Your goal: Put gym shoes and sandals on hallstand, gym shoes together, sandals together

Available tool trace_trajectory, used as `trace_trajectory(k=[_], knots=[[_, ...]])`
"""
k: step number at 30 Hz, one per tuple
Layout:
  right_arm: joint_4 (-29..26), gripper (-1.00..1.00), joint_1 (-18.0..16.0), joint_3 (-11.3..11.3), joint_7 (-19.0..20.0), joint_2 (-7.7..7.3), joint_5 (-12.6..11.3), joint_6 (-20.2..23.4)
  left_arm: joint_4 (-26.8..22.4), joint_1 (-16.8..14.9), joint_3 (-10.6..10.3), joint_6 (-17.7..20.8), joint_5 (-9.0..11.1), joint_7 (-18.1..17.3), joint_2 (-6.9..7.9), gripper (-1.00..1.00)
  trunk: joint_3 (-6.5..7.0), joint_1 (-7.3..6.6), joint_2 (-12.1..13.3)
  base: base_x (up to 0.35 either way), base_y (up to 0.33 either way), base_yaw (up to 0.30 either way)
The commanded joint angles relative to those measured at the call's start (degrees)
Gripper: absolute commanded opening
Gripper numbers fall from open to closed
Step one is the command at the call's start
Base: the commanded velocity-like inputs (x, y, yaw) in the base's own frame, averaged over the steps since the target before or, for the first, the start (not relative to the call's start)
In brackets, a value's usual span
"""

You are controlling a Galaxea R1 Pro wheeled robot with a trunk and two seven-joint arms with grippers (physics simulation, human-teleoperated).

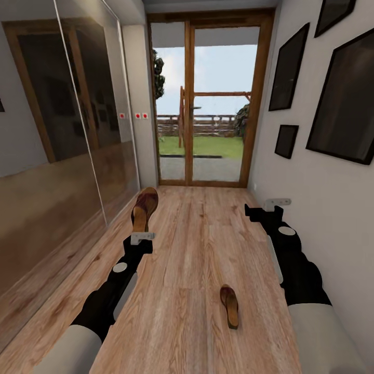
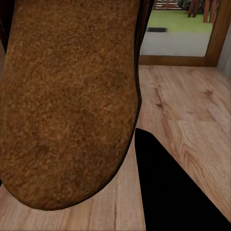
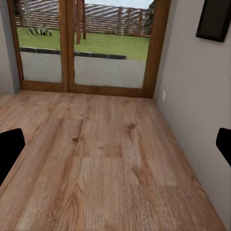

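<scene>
Left pincer (image 1: pixel 141 238) is up off the floor (image 1: pixel 197 244) with a sandal (image 1: pixel 144 209) clamped in it, toe pointing away toward the glass door (image 1: pixel 208 104). From the left wrist camera the tan insole of that sandal (image 2: pixel 72 101) looms huge, with one dark finger (image 2: pixel 173 192) beside it. The second sandal (image 1: pixel 229 305) lies flat on the planks, well apart from the first, nearer the robot and between the two arms, closer to the right one. Right pincer (image 1: pixel 265 210) hangs in the air by the right wall (image 1: pixel 322 208), holding nothing; its fingers (image 3: pixel 9 154) sit at opposite edges of the right wrist view, so it looks spread wide. Mirrored panels (image 1: pixel 62 130) line the left side, dark frames (image 1: pixel 345 98) hang on the right wall.
</scene>
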Motion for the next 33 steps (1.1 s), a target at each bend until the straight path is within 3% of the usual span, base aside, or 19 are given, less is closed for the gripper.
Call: trace_trajectory(k=[1, 7, 20, 24, 29, 33], knots=[[-0.1, 1.00, 0.0, 0.0, 0.0, 0.00, 0.5, 0.4, -0.1, 0.0, -0.2, 0.3, 0.4, 0.4, 0.04, -1.00, -0.06, 0.02, 0.0, 0.336, 0.006, 0.000], [-0.1, 1.00, 0.0, 0.0, -0.1, 0.00, 0.6, 0.4, 0.0, 0.0, -0.2, 0.3, 0.4, 0.3, 0.05, -1.00, -0.06, 0.02, 0.0, 0.273, 0.000, 0.000], [2.2, 1.00, 0.0, -0.1, -0.2, -0.02, 0.6, -0.7, 0.0, 0.0, 0.0, 0.4, 0.6, 0.2, 0.02, -1.00, -0.06, 0.02, 0.0, 0.019, 0.000, 0.000], [11.5, 1.00, 0.0, 0.0, -0.1, -0.03, 0.6, -6.9, -0.2, -0.2, 0.1, 1.7, 0.6, 0.1, 0.04, -1.00, -0.06, 0.02, 0.0, 0.000, 0.000, 0.000], [30.3, 1.00, 0.0, -0.2, -0.1, -0.06, 0.7, -18.5, -2.8, -4.3, 0.2, 11.2, 0.5, 0.0, 0.05, -1.00, -0.06, 0.02, 0.0, 0.000, 0.000, 0.000], [38.1, 1.00, 0.0, -0.3, -0.2, -0.03, 0.7, -21.8, -7.4, -6.3, 0.2, 15.8, 0.5, 0.0, 0.13, -1.00, -0.06, 0.02, 0.0, 0.000, 0.000, 0.000]])
